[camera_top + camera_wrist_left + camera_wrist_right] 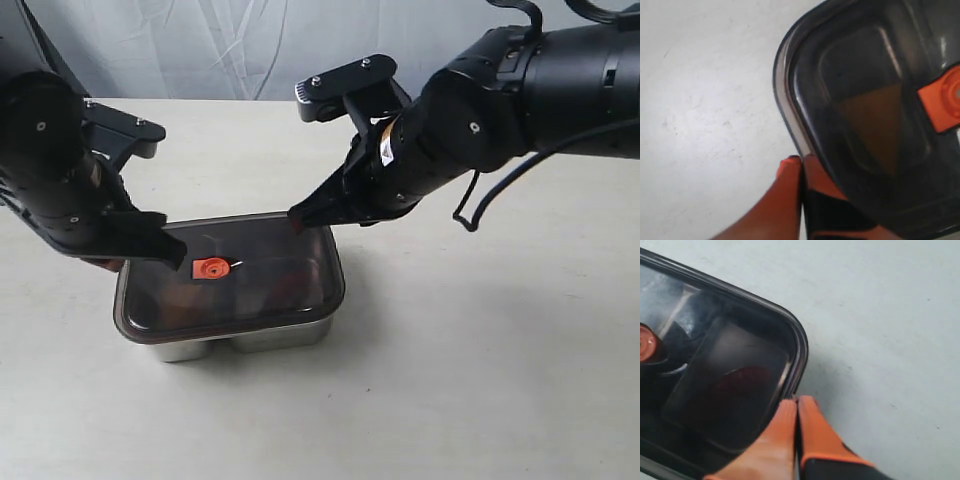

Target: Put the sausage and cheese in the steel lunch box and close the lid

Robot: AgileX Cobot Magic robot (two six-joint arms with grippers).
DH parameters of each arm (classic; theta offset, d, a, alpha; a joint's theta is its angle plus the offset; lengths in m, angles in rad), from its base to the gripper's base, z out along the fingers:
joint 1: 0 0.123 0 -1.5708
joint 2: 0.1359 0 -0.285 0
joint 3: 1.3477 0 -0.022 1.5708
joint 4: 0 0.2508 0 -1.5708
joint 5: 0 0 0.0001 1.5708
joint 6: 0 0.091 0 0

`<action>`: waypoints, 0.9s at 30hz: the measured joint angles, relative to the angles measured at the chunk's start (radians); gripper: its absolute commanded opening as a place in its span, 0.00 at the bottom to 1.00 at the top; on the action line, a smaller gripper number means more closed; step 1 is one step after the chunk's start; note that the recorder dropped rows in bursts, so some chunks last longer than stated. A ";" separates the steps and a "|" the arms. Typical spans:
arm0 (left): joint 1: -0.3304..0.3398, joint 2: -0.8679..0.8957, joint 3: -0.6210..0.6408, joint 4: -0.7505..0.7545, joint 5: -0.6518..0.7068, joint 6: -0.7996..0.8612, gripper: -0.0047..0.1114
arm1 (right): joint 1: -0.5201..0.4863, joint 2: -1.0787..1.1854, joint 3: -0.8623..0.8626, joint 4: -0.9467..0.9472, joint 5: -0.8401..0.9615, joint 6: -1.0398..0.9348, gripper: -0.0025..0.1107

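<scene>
The dark translucent lid (265,275) lies on top of the steel lunch box (255,338), its orange valve (211,267) facing up. Through the lid the yellow-orange cheese (875,125) shows as a dim wedge. The red sausage (742,377) shows as a dim red patch. My left gripper (801,159) is shut, its tips at the lid's rim (785,100) on the left side, with nothing between the fingers. My right gripper (797,400) is shut too, its tips in the air above the lid's right end (300,216).
The box stands on a pale tabletop (480,360). A white cloth backdrop (250,45) hangs behind. Both black arms lean in over the box from the two sides.
</scene>
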 measured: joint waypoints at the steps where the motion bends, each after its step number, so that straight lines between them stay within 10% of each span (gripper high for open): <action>1: 0.000 0.000 -0.012 -0.029 -0.005 0.019 0.04 | 0.000 0.007 -0.011 0.031 0.000 -0.031 0.01; 27: 0.000 0.103 -0.040 -0.183 -0.030 0.148 0.04 | 0.000 0.202 -0.127 0.260 0.087 -0.229 0.01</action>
